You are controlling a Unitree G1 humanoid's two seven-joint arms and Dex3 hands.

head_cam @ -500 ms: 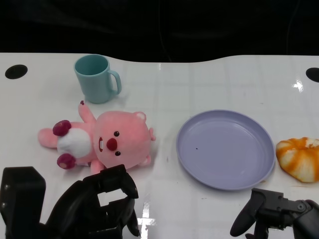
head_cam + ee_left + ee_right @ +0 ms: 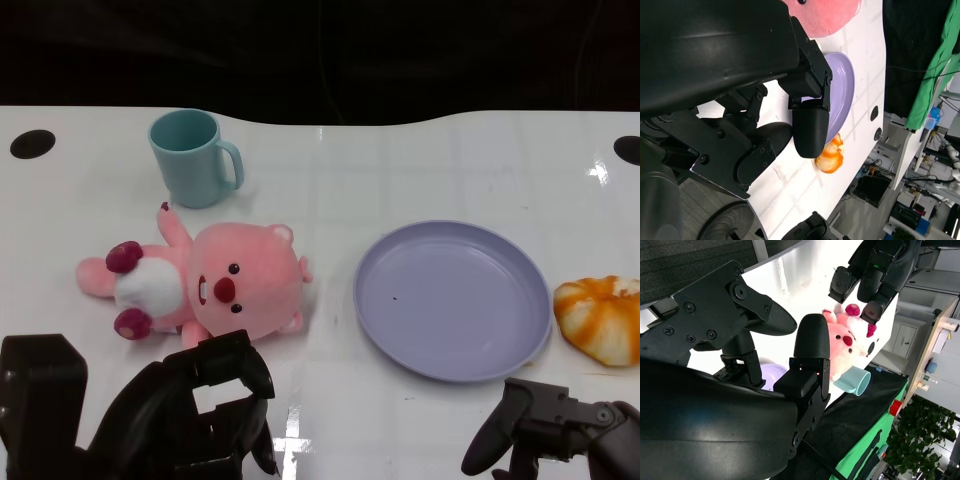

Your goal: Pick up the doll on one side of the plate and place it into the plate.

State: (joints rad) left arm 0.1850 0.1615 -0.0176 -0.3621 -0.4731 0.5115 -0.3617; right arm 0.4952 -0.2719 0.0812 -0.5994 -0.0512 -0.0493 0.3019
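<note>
The pink plush doll (image 2: 205,285) lies on the table's left half, beside the purple plate (image 2: 452,298). It looks soft, light and squashable; its round head suits grasping. The left hand (image 2: 185,415), near the front edge, holds nothing, fingers nearly closed.

Left robot hand (image 2: 200,410) and right robot hand (image 2: 545,425), both empty, fingers nearly closed.

On the white counter (image 2: 420,160): one pink plush doll with a white belly (image 2: 215,285), one round lavender plastic plate (image 2: 452,299) and one teal plastic mug with a handle (image 2: 192,157). One orange-and-white striped rounded item (image 2: 603,317) lies there too. Two black hands are present, one left (image 2: 190,415), one right (image 2: 550,425).
</note>
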